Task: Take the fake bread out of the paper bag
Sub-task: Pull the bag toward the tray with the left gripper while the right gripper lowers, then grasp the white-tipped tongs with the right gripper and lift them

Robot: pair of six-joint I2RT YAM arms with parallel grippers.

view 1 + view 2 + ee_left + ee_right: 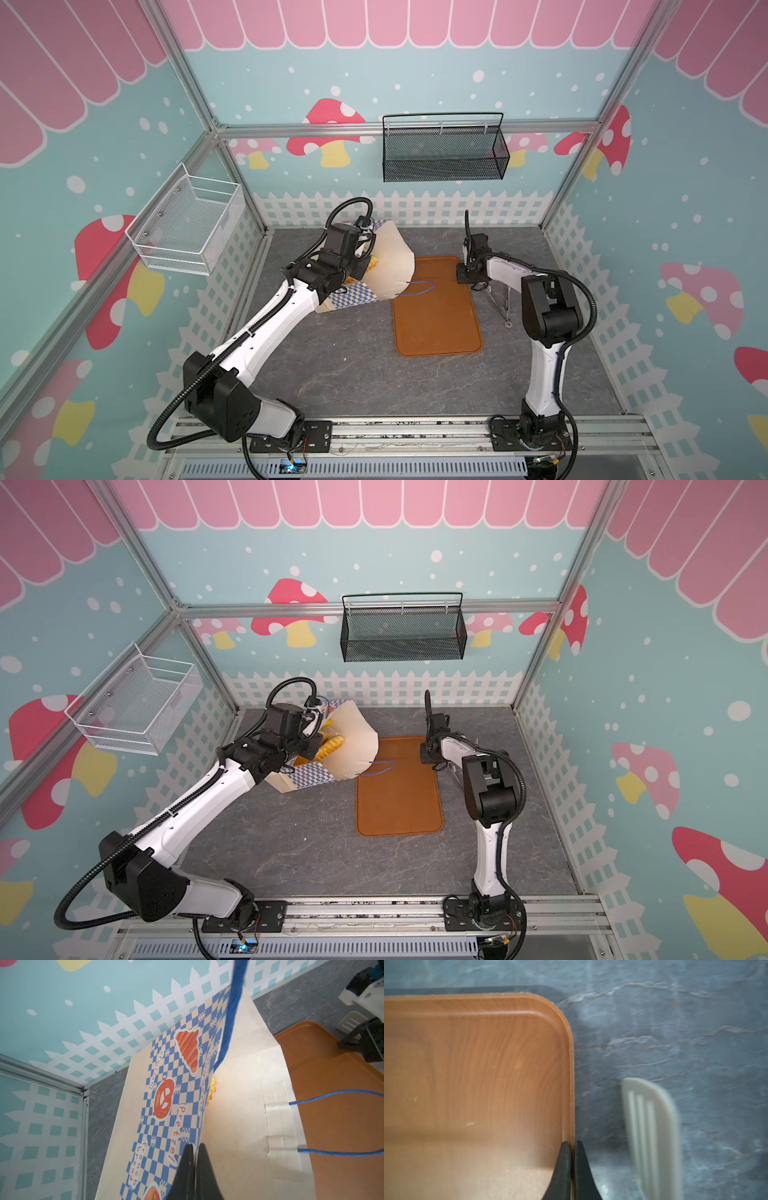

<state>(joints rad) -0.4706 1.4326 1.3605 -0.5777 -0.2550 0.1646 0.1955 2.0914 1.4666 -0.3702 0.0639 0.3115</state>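
The paper bag [395, 266] [357, 746] lies tipped on its side at the back left, its mouth over the far end of the brown tray [436, 324]. My left gripper [195, 1145] is shut on the bag's upper rim [166, 1064] and holds the mouth up. Yellow fake bread [372, 262] [331, 746] [212, 1089] shows inside the bag. My right gripper [572, 1142] [478, 286] is shut at the tray's far right rim [569, 1043]. The rim lines up with the slit between its fingertips; whether they pinch it I cannot tell.
White slotted tongs [652, 1126] [500, 303] lie on the grey table just right of the tray. The bag's blue cord handle [419, 289] trails onto the tray. A white wire basket [187, 224] hangs on the left wall, a black mesh basket [444, 153] on the back wall.
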